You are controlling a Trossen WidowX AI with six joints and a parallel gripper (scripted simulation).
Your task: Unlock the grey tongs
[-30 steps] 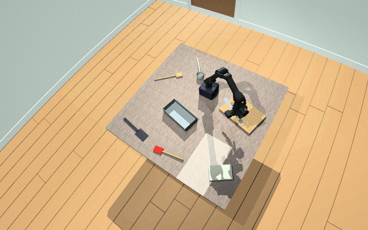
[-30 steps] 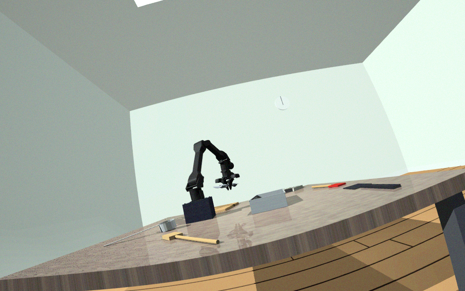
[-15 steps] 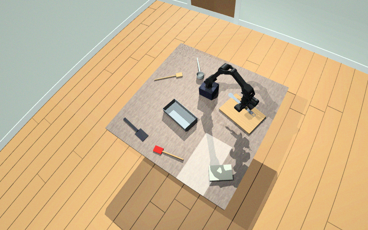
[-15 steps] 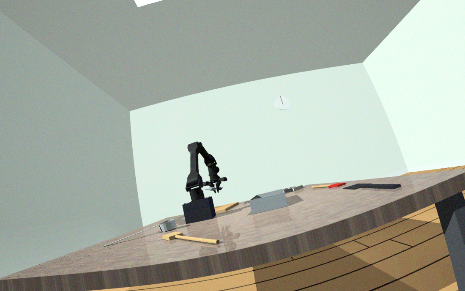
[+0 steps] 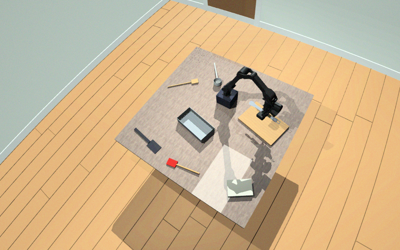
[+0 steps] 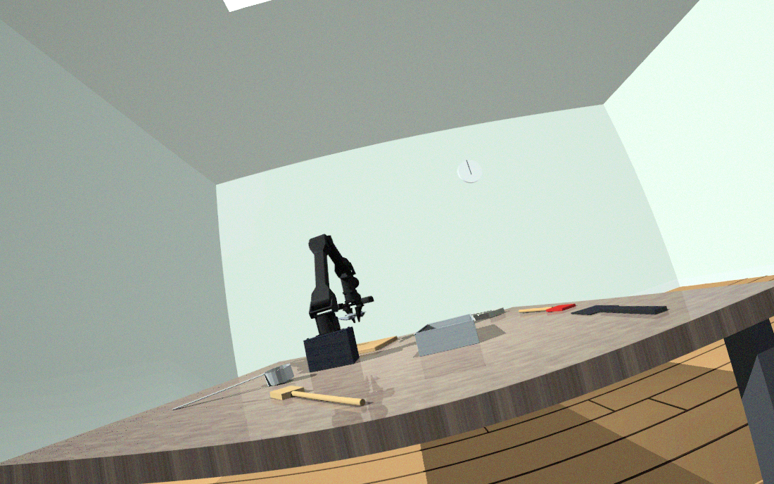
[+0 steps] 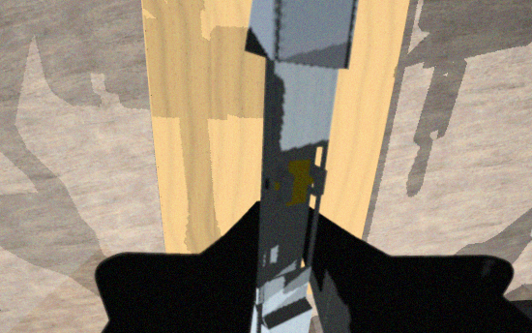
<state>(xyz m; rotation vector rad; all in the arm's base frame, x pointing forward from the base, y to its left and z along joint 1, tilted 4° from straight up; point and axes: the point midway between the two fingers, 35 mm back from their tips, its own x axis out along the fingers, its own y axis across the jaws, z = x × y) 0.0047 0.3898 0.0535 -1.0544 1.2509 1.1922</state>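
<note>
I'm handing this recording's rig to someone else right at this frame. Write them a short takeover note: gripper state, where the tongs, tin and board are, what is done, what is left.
Gripper: shut on the grey tongs, held roughly level over the wooden board.
Tongs: in the wrist view they run lengthwise above the board, arms together; I cannot tell whether the lock is released.
Roasting tin: mid-table, nothing across it now.
Done: tongs lifted off the tin and carried to the board.
Left: confirm they are unlocked (squeeze with tips down if not), lower them onto the board so they lie open, then open the fingers and back away.
</note>
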